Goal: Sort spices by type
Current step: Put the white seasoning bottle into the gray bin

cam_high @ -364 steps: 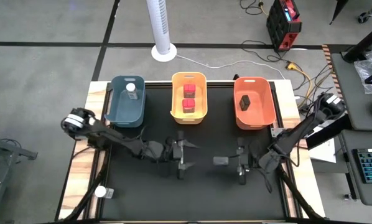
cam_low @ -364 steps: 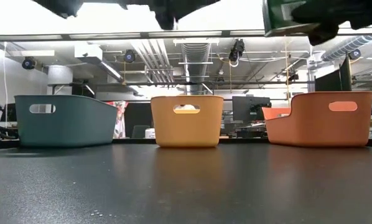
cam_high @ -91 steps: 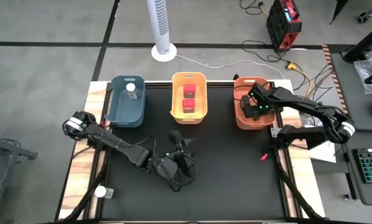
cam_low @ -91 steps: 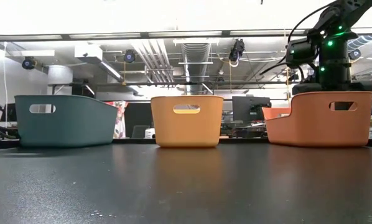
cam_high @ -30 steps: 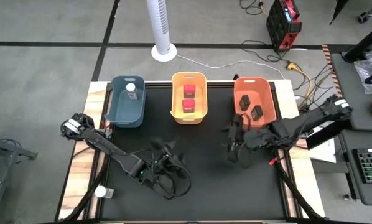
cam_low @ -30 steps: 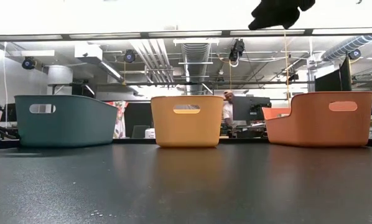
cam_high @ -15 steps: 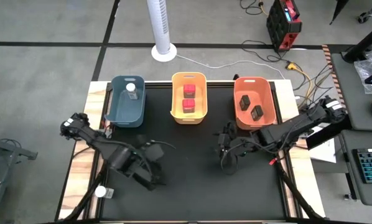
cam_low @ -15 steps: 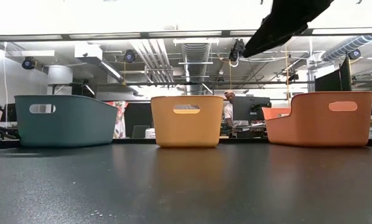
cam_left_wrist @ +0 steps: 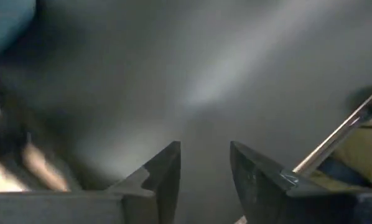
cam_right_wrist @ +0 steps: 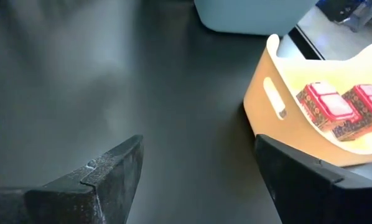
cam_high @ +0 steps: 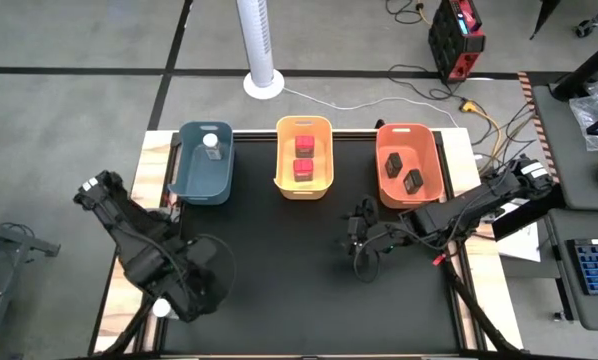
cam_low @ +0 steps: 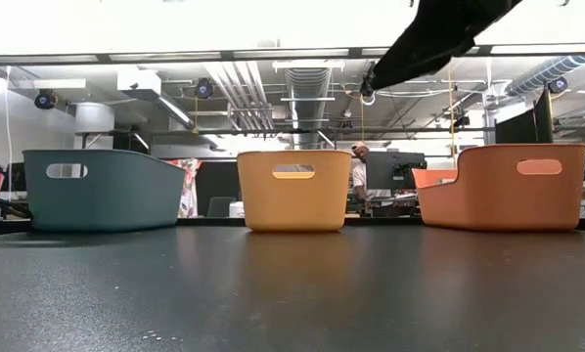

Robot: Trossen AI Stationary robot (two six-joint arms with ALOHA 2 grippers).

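- High view: the left gripper (cam_high: 201, 290) (empty, jaws a little apart) has swung toward the last white-lidded jar (cam_high: 162, 309), just beside it.
- The right gripper (cam_high: 357, 243), open and empty, has backed away from the orange bin (cam_high: 434, 160) behind it, which holds both dark jars (cam_high: 405, 174).

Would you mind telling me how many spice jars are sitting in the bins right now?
5: one white-lidded jar in the blue bin, two red-lidded in the yellow bin, two dark in the orange bin. None seems hidden.

Grey floor (cam_high: 69, 100) with dark seams; white tower fan (cam_high: 258, 45) behind table; exposed ceiling ducts (cam_low: 307, 93) overhead.
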